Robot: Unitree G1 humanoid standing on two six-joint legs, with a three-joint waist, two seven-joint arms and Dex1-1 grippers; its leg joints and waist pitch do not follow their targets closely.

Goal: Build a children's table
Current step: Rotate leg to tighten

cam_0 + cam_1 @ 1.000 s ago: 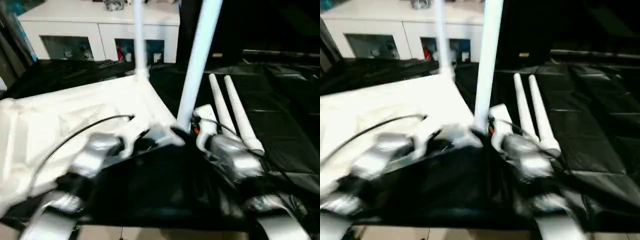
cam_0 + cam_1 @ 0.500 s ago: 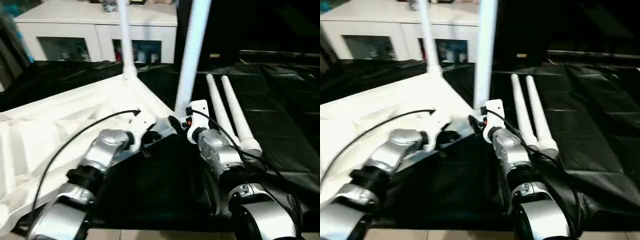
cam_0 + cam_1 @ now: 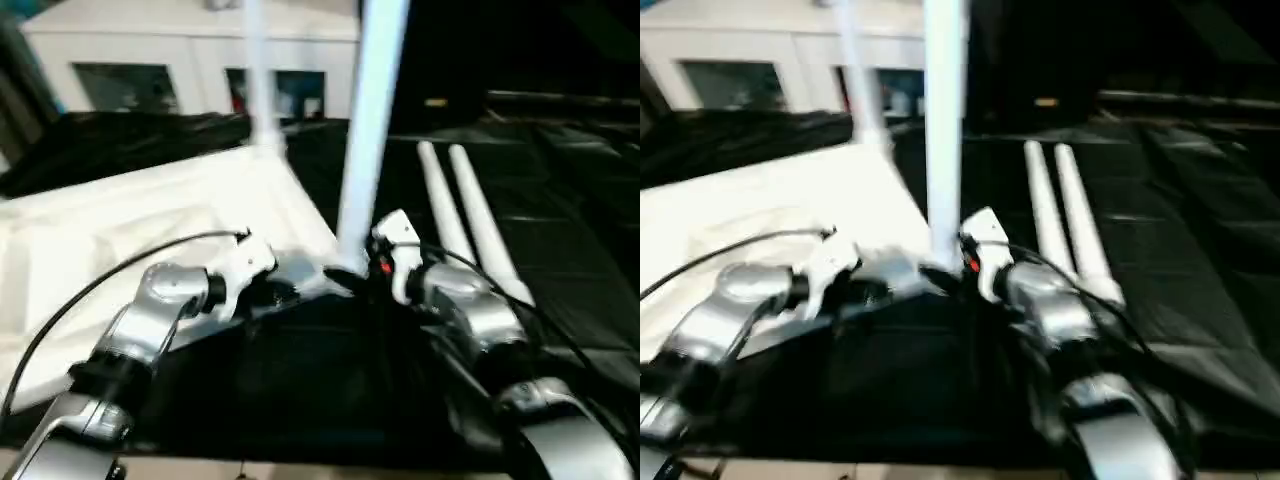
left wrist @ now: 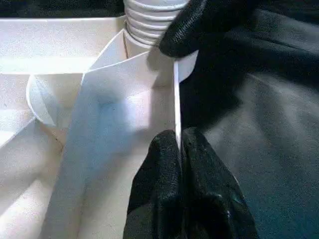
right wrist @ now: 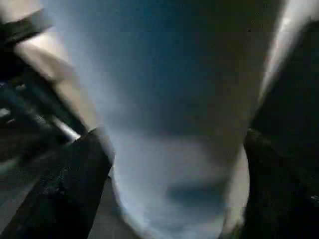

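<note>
The tabletop (image 3: pixel 150 230) lies upside down on the black sheet (image 3: pixel 560 230), at the left of the scene, with its ribbed underside up. Two legs already stand upright in its corner sockets: the far leg (image 3: pixel 258 70) at the far corner and the near leg (image 3: pixel 368 120) at the near right corner. Two spare legs (image 3: pixel 470 225) lie side by side on the sheet, just to the right of the near leg, not yet mounted. So I judge the task is about half done; two legs are left to fit. A white cabinet (image 3: pixel 190 60) stands behind, far from the work.

The left gripper (image 4: pixel 178 149) is pinched closed on the thin side wall of the tabletop, just beside the socket of the near leg; in the left wrist view its two black fingers (image 4: pixel 159 184) press together with the wall edge between them. In that view another black fingertip lies against the threaded base of the leg.

The right gripper (image 5: pixel 174 179) is at the base of the near leg, with one finger on each side of the tube. The jaws stand wide. Whether they press the leg or are just around it, I cannot tell.
</note>
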